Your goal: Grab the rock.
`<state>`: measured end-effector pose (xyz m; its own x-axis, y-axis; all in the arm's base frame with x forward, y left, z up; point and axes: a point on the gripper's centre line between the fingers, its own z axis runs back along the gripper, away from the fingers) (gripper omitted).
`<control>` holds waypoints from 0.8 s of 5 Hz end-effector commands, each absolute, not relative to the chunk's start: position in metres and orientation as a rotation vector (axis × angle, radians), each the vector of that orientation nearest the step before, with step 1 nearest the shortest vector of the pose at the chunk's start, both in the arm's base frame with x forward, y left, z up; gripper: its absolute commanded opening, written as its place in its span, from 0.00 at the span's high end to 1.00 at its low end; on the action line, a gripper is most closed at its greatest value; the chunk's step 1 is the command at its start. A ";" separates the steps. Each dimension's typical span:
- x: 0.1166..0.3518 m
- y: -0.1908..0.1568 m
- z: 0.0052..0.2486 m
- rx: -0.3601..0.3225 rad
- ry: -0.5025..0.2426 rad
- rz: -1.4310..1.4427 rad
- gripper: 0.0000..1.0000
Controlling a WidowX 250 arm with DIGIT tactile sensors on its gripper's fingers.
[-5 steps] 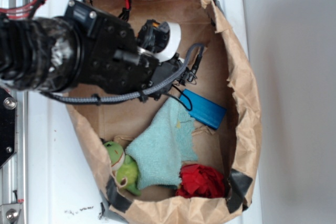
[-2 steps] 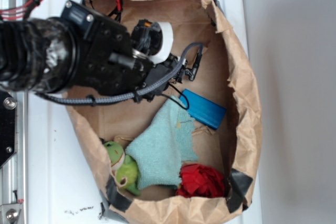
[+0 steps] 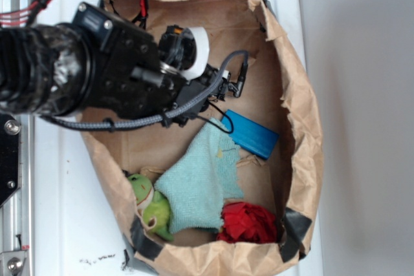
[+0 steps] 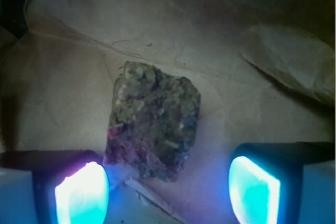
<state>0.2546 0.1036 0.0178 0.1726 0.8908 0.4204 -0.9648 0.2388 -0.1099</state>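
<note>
While wide open and empty, end effector (image 4: 168,184) straddling rock (image 4: 153,120), bare paper around.

You've got the rock (image 4: 154,125) centred in the wrist view: a rough, angular lump, mottled grey-brown with olive patches and a reddish-purple tinge along its lower left edge. It's wider at the top, tapering toward a blunt lower end, with faceted, broken-looking faces. It lies flat on creased brown paper, alone, nothing resting on it. In the exterior view you can't see it; the arm covers that part of the bag floor.
</note>
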 end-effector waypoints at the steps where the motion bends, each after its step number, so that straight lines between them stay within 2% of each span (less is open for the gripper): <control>1: 0.246 0.107 0.024 0.168 -0.479 1.419 0.00; 2: 0.281 0.141 0.042 0.156 -0.479 1.437 0.00; 4: 0.299 0.143 0.045 0.160 -0.475 1.443 0.00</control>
<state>0.2984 0.1343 0.0304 0.0779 0.9175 0.3900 -0.9812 0.1399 -0.1331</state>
